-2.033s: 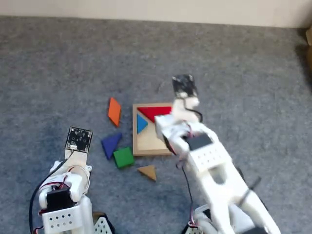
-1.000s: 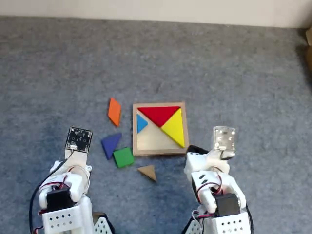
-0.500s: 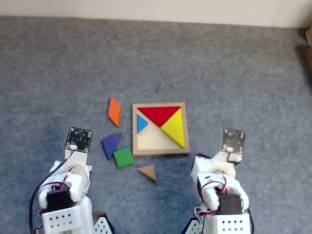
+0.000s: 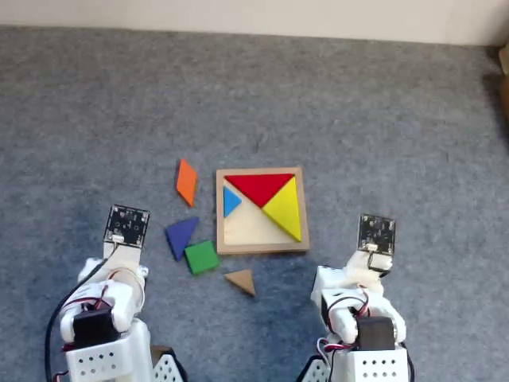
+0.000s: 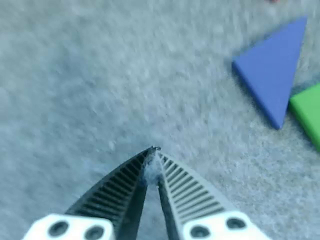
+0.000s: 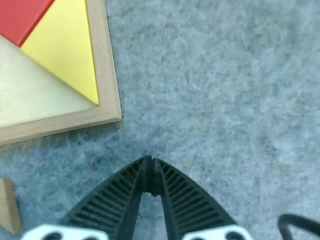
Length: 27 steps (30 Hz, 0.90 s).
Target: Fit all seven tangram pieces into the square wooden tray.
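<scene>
Three pieces sit in tray (image 4: 262, 250): red triangle (image 4: 258, 186) along far edge, apex toward centre; yellow triangle (image 4: 287, 212) along right edge; small blue triangle (image 4: 230, 201) at left edge, pointing right. Orange rhomboid (image 4: 186, 181) (long axis near-to-far), navy triangle (image 4: 180, 234), green square (image 4: 201, 257) just beside it, and tan triangle (image 4: 241, 280) lie on worktop (image 4: 382, 119), left/near side. Left claw (image 5: 152, 151) and right claw (image 6: 149, 161): tips together over worktop.

The square wooden tray (image 4: 261, 249) lies flat, holding a red triangle (image 4: 258, 187), a yellow triangle (image 4: 286, 211) and a small blue triangle (image 4: 230, 201). Left of it in the high view lie an orange parallelogram (image 4: 186, 181), a dark blue triangle (image 4: 180, 235) and, just beside that, a green square (image 4: 201, 257). A tan triangle (image 4: 241, 280) lies near the tray's front edge.
</scene>
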Available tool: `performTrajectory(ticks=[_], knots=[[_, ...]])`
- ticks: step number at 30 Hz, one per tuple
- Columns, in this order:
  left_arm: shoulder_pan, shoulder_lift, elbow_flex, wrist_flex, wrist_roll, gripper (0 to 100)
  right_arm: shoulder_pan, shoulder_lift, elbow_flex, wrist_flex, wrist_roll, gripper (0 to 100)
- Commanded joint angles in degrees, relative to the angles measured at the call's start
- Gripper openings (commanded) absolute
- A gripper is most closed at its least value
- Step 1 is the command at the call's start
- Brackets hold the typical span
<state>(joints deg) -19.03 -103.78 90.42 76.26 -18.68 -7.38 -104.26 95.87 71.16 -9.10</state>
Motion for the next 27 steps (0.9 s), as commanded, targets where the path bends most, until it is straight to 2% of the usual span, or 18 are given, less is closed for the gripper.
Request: performTrajectory(ticks=[1,9,15,19,27], knots=[[-0.31,-0.22,-9.54,0.53,-11.52,5,0.57,-0.92,8.57,0.57,0.44,1.5],[1.71,2.07,-23.08,9.76,-16.26,7,0.57,-0.92,8.57,0.57,0.35,1.5],[4.62,19.21,-30.37,10.37,-16.62,19,0.57,-0.92,8.57,0.57,0.35,1.5],[11.12,33.45,-36.35,10.37,-16.62,27,0.57,-0.92,8.57,0.57,0.35,1.5],[25.10,57.36,-44.53,8.00,-16.44,28,0.57,-0.92,8.57,0.57,0.35,1.5]])
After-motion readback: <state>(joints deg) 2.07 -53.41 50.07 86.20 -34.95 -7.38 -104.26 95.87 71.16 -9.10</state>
